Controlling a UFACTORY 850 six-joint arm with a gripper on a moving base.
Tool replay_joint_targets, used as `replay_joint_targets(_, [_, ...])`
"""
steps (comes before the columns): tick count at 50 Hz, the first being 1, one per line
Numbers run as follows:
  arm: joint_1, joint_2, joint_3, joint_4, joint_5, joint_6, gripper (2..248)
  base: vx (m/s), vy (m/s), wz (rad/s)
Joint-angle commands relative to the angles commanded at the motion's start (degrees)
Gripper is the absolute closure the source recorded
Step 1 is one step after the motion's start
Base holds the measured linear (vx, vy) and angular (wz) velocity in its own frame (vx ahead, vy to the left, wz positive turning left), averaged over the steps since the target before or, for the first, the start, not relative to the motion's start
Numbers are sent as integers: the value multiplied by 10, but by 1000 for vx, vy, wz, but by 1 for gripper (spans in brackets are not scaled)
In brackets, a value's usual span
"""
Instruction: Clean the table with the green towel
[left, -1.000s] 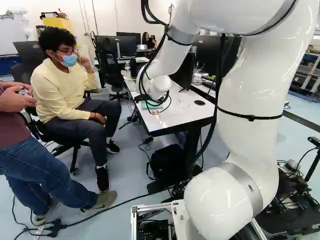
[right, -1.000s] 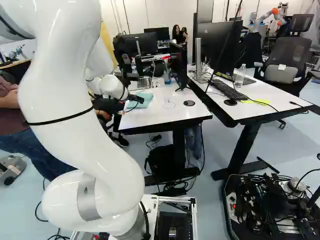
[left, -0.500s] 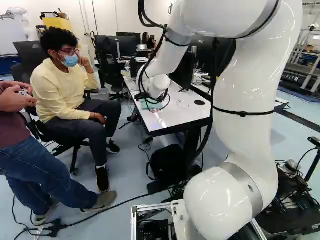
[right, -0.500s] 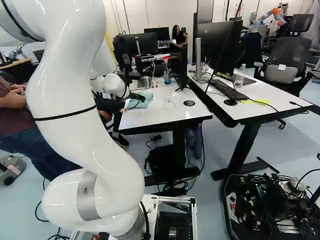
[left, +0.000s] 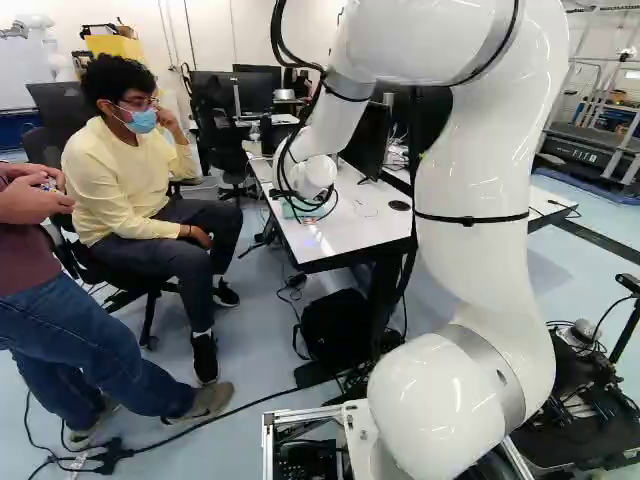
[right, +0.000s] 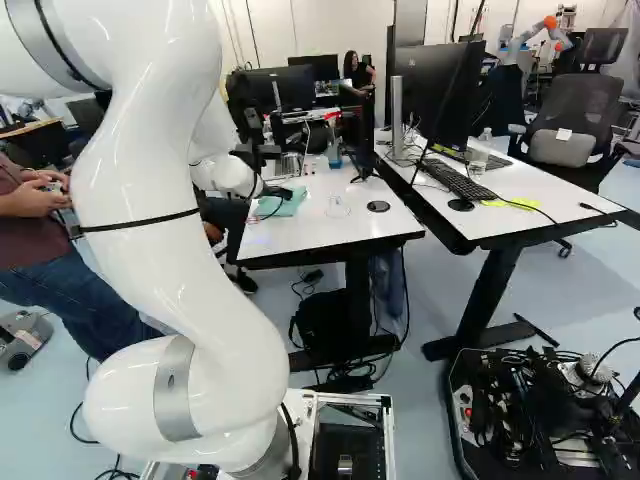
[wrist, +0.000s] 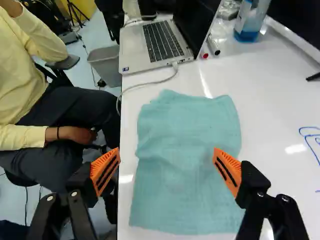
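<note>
Green towel (wrist: 187, 150) | long axis straight ahead, along table (wrist: 270, 95) edge | end effector (right: 280, 192) spread wide, gripping nothing

Claw (right: 282, 192) agape (arm (right: 150, 210) bent)

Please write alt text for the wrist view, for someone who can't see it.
A black gripper with orange pads, open, over a spread green towel on a white table. Blue scribbles show beside it; an open laptop and a bottle stand beyond.
</note>
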Motion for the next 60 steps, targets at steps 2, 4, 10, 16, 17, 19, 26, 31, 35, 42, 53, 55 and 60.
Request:
replay_joint_targets(2, [-1,-5,-6,-5,12,0,3,0,0,0])
replay_joint_targets(4, [-2,-9,-11,-10,24,0,3,0,0,0])
replay_joint_targets(10, [-6,-24,-29,-23,52,0,3,0,0,0])
replay_joint_targets(16, [-9,-38,-48,-27,60,0,3,0,0,0])
replay_joint_targets(17, [-9,-41,-51,-27,61,0,3,0,0,0])
replay_joint_targets(19, [-11,-46,-57,-27,60,0,3,0,0,0])
replay_joint_targets(26, [-15,-69,-80,-26,46,0,3,0,0,0])
replay_joint_targets(31, [-19,-87,-96,-21,29,0,3,0,0,0])
replay_joint_targets(35, [-22,-101,-110,-17,14,0,3,0,0,0])
replay_joint_targets(42, [-28,-122,-131,-9,-12,0,3,0,0,0])
replay_joint_targets(53, [-30,-129,-140,-5,-23,0,3,0,0,0])
replay_joint_targets(55, [-30,-128,-140,-5,-23,0,3,0,0,0])
replay_joint_targets(60, [-31,-123,-139,-5,-23,0,3,0,0,0])
